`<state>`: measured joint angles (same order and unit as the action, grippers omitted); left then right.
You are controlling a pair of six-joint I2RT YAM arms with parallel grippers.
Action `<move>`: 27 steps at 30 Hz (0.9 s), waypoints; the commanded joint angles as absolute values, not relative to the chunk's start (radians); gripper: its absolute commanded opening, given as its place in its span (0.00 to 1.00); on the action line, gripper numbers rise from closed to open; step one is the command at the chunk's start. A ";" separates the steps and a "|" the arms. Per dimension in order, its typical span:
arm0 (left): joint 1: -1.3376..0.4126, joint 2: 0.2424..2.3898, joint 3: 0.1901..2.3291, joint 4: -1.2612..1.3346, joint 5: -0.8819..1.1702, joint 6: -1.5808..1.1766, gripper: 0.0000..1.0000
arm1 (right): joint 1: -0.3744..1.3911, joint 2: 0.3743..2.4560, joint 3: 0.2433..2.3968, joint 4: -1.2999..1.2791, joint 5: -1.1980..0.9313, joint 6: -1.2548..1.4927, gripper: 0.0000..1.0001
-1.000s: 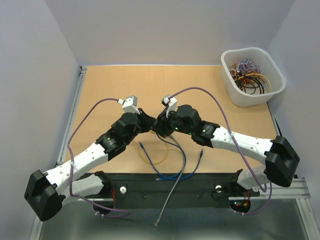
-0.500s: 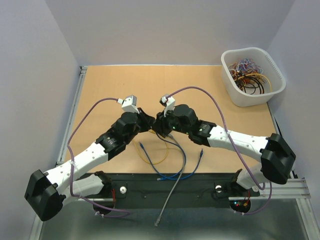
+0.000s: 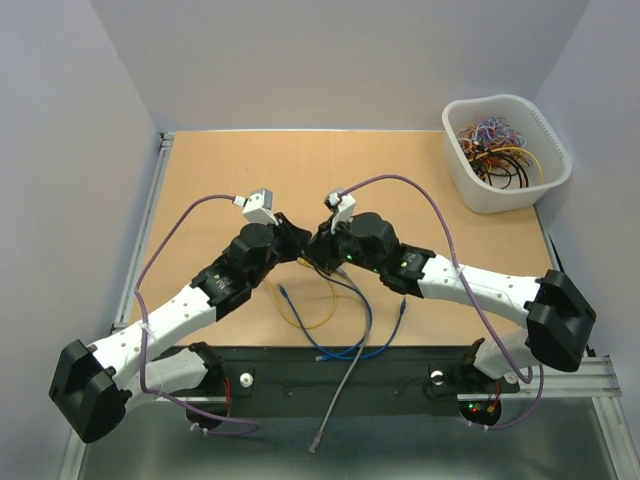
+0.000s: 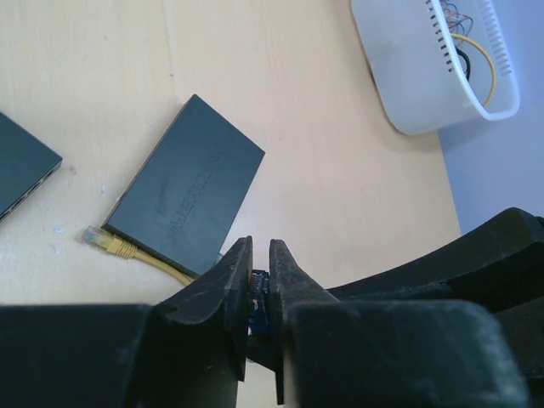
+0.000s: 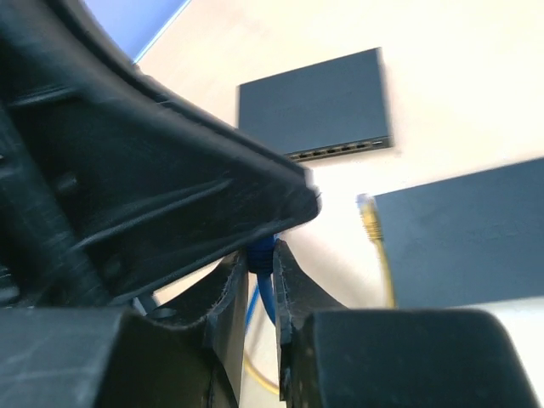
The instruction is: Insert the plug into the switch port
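Where the two arms meet nose to nose at the centre of the overhead frame, the left gripper (image 4: 260, 255) is loosening around what appears to be the blue plug (image 4: 257, 299), held above the tabletop (image 4: 323, 127) at the bottom centre of its wrist view. The right gripper (image 5: 260, 259) shows its fingers narrow on the blue cable (image 5: 265, 293) just beneath, the two hands all but touching. Beyond them a loose yellow plug (image 5: 367, 211) lies beside a dark network switch (image 5: 467, 234) at the right of the right wrist frame. Farther off, at upper centre of that frame, sits a second switch (image 5: 313, 104), its long axis running across the picture and its port row (image 5: 340, 151) along the lower edge, facing the grippers. That face looks the likely target: the plug would travel up-frame and slightly right, nose first. Neither arm is plainly nearer. A white bin (image 4: 408, 85) stands at the upper right of the left wrist view.
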<state>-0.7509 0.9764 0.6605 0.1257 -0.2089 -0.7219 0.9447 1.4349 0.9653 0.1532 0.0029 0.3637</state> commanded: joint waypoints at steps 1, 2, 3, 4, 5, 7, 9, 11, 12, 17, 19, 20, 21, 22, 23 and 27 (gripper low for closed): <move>-0.756 0.928 0.638 0.201 -0.166 -0.713 0.38 | 0.936 1.371 0.924 0.227 0.164 0.377 0.01; -0.753 0.927 0.634 0.202 -0.166 -0.707 0.51 | 0.934 1.365 0.916 0.218 0.167 0.377 0.00; -0.749 0.928 0.629 0.209 -0.166 -0.704 0.57 | 0.930 1.352 0.904 0.187 0.176 0.376 0.01; -0.744 0.928 0.627 0.209 -0.166 -0.698 0.66 | 0.928 1.347 0.900 0.167 0.189 0.376 0.00; -0.739 0.930 0.626 0.210 -0.166 -0.695 0.68 | 0.927 1.339 0.894 0.143 0.204 0.377 0.01; -0.726 0.934 0.623 0.221 -0.160 -0.686 0.72 | 0.920 1.319 0.884 0.053 0.271 0.367 0.01; -0.713 0.942 0.621 0.238 -0.155 -0.669 0.77 | 0.907 1.301 0.864 0.008 0.348 0.359 0.00; -0.684 0.962 0.620 0.264 -0.143 -0.651 0.78 | 0.867 1.276 0.828 -0.060 0.391 0.360 0.01; -0.674 0.971 0.620 0.274 -0.131 -0.644 0.79 | 0.847 1.270 0.818 -0.073 0.390 0.371 0.00; -0.591 1.077 0.620 0.373 -0.051 -0.609 0.78 | 0.752 1.282 0.770 -0.130 0.339 0.374 0.01; -0.555 1.144 0.621 0.442 -0.008 -0.594 0.78 | 0.747 1.350 0.782 -0.147 0.330 0.362 0.00; -0.546 1.169 0.624 0.463 -0.005 -0.571 0.77 | 0.747 1.379 0.790 -0.156 0.322 0.361 0.00; -0.542 1.196 0.627 0.512 -0.005 -0.557 0.77 | 0.747 1.423 0.804 -0.160 0.301 0.359 0.00; -0.531 1.250 0.640 0.534 -0.005 -0.546 0.77 | 0.747 1.445 0.811 -0.160 0.285 0.360 0.00; -0.525 1.281 0.649 0.570 -0.005 -0.522 0.76 | 0.747 1.462 0.824 -0.160 0.273 0.357 0.00; -0.508 1.442 0.722 0.632 0.069 -0.459 0.76 | 0.747 1.526 0.850 -0.160 0.226 0.321 0.00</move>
<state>-0.5201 1.3590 0.6445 0.4808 -0.0048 -0.5522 0.7410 1.5002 0.7795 -0.1497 0.2703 0.3573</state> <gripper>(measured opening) 0.762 0.198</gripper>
